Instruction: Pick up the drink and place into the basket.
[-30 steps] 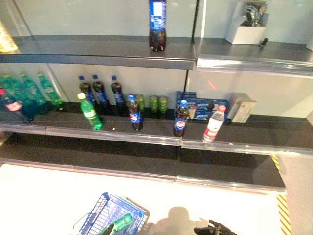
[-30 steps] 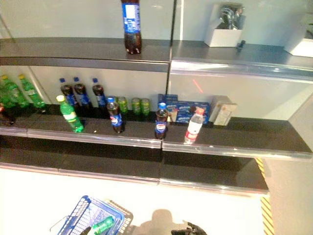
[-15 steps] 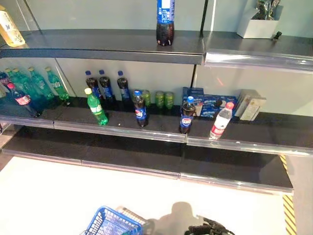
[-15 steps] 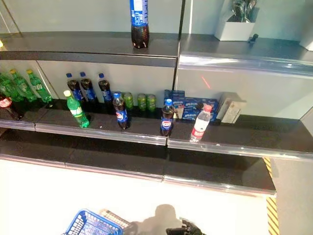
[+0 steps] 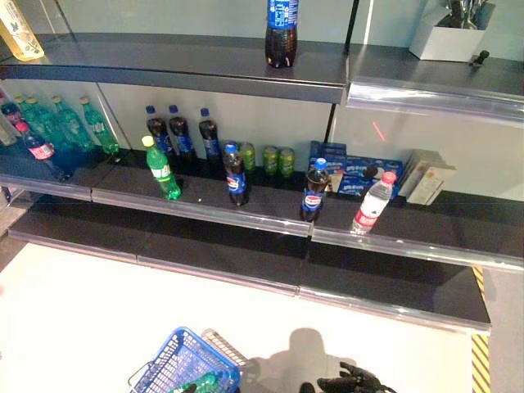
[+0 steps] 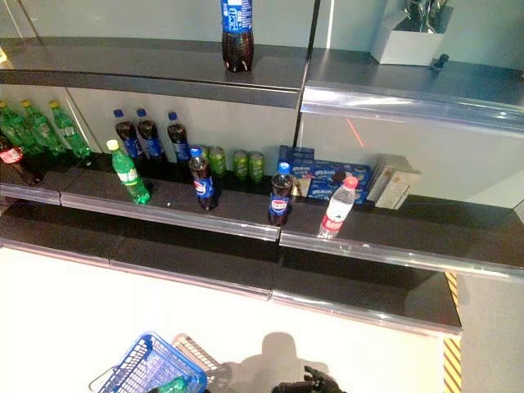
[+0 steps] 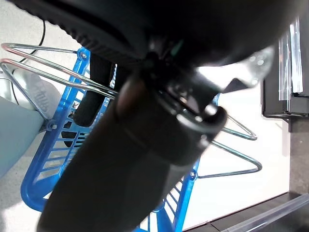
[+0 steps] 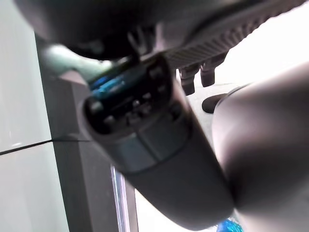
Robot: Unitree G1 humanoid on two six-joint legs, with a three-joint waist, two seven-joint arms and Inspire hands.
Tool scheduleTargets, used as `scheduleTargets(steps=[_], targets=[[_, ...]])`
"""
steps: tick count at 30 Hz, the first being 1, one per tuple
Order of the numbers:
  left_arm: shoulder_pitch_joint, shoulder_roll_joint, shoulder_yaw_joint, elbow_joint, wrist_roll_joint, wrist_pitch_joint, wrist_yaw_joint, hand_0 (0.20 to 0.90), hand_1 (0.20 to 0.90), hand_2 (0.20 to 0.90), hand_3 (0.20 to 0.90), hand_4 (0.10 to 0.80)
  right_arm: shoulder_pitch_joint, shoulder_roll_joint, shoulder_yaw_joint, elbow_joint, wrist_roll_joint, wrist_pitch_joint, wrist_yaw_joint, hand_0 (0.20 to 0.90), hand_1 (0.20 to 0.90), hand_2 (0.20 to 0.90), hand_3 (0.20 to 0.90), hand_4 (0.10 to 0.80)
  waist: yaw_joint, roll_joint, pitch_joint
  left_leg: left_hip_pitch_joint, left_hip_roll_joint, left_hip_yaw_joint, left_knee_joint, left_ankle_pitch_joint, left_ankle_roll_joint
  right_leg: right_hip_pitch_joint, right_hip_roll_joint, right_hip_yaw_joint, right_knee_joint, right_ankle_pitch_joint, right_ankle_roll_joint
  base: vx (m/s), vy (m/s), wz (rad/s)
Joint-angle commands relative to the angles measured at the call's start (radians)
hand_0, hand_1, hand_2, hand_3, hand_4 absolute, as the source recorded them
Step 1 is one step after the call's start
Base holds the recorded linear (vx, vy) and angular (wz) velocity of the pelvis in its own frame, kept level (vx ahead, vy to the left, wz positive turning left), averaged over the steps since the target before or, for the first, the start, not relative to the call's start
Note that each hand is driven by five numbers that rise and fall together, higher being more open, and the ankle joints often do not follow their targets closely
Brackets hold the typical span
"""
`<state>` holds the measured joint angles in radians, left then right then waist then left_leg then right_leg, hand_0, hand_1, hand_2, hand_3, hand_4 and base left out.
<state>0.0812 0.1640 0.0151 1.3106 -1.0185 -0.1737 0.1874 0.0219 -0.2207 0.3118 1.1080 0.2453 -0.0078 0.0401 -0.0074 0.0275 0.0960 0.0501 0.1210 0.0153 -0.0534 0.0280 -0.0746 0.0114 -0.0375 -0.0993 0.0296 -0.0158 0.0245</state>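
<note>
A blue wire basket (image 5: pixel 182 370) hangs low at the left, with a green bottle (image 6: pixel 168 385) lying inside it. In the left wrist view my left hand (image 7: pixel 145 145) fills the picture, and a dark finger (image 7: pixel 91 96) hooks through the basket's metal handles (image 7: pixel 43 53). My right hand (image 5: pixel 354 382) shows at the bottom edge, fingers relaxed and holding nothing. On the middle shelf (image 5: pixel 205 214) stand a green bottle (image 5: pixel 162 169), two cola bottles (image 5: pixel 236 173) (image 5: pixel 313 190) and a red-capped water bottle (image 5: pixel 372 203).
A large cola bottle (image 5: pixel 281 33) stands on the top shelf beside a white box (image 5: pixel 454 37). Green cans (image 5: pixel 274 160), blue biscuit boxes (image 5: pixel 352 176) and more bottles (image 5: pixel 65 123) line the middle shelf's back. Yellow-black tape (image 5: pixel 479 360) marks the floor at the right.
The whole picture has shifted, so the camera has moved. The basket with the green bottle stays low at the left, and the right hand stays at the bottom edge.
</note>
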Motion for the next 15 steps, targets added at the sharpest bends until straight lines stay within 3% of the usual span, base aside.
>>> scheduleTargets(steps=[1,6,11,15], targets=[[-0.078,0.006,0.022,-0.078,0.013,-0.050,-0.014,0.300,0.300,0.300,0.200,0.100,-0.026,-0.006,0.046,-0.016,-0.066,-0.026,0.015,0.900,0.900,0.900,0.900,0.800,-0.017,-0.019,0.008,0.019,0.066,0.028,0.003,0.025,-0.034,-0.014,-0.070,0.010,-0.031,0.043,0.026,-0.040,-0.168,0.11],[-0.079,0.003,0.020,-0.094,0.040,-0.043,-0.021,0.300,0.300,0.300,0.200,0.100,-0.026,-0.027,0.067,-0.075,-0.076,-0.025,0.006,0.900,0.900,0.900,0.900,0.800,-0.005,-0.026,0.037,-0.082,0.051,0.010,0.144,0.056,-0.037,-0.022,-0.045,0.010,-0.032,0.041,0.002,-0.055,-0.126,0.09],[-0.087,0.004,-0.020,-0.127,0.063,-0.034,-0.009,0.300,0.300,0.300,0.200,0.100,-0.055,-0.073,0.109,-0.239,-0.071,-0.050,-0.005,0.900,0.900,0.900,0.900,0.800,-0.007,-0.025,0.083,-0.114,0.045,-0.013,0.056,0.074,-0.029,-0.055,-0.031,0.033,-0.013,0.038,0.006,-0.077,0.032,0.07],[-0.061,0.007,-0.022,-0.185,0.088,-0.033,0.017,0.300,0.300,0.300,0.200,0.100,-0.011,-0.118,0.122,-0.484,-0.149,-0.036,-0.017,0.900,0.900,0.900,0.900,0.800,-0.026,-0.032,0.065,-0.080,0.038,0.012,0.026,0.071,-0.033,-0.035,-0.049,0.026,-0.025,0.043,0.022,0.069,0.093,-0.16]])
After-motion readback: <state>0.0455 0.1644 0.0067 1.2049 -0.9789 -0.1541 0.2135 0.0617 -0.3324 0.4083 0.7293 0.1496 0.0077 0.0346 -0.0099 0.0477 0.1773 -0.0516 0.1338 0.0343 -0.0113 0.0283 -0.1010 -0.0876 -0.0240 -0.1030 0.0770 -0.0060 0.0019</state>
